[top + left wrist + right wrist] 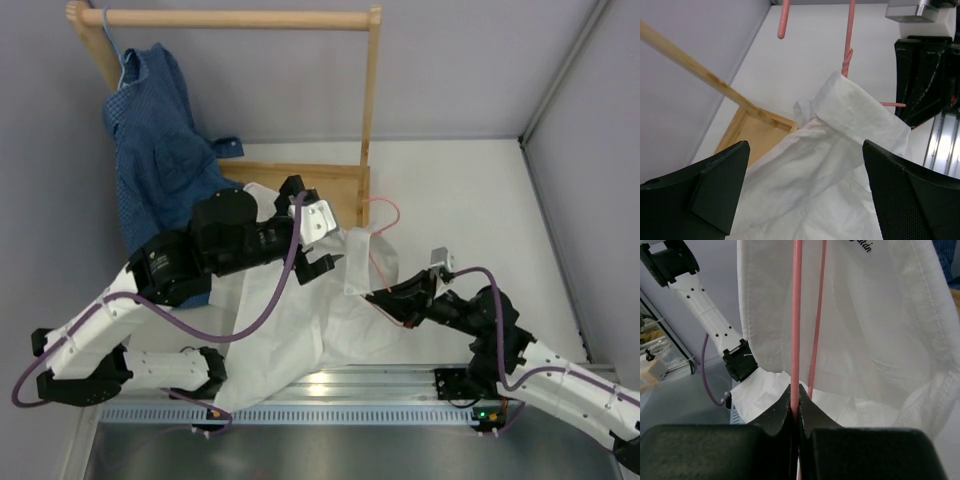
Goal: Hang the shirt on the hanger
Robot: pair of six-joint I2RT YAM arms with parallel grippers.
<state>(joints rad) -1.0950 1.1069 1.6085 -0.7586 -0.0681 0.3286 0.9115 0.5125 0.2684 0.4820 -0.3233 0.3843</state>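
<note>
Though barely legible, black script [860,246] on the shirt [875,335].

shirt [320,340] [150,150] x2 | hanger [796,315] [111,32] x2 | rack [230,18] x1 | arm [100,310] [560,378] x2

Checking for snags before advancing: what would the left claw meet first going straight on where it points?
Probably the shirt: its white fabric lies right ahead of the open left claw. The hanger sits beyond, though depth is unclear.

I log the wrinkled white fabric shirt [300,335] spread over the table, collar raised against the thin pink wire hanger [395,212]. Right gripper [380,297] meets the hanger's wire; left gripper [325,245] hovers above the shirt.
</note>
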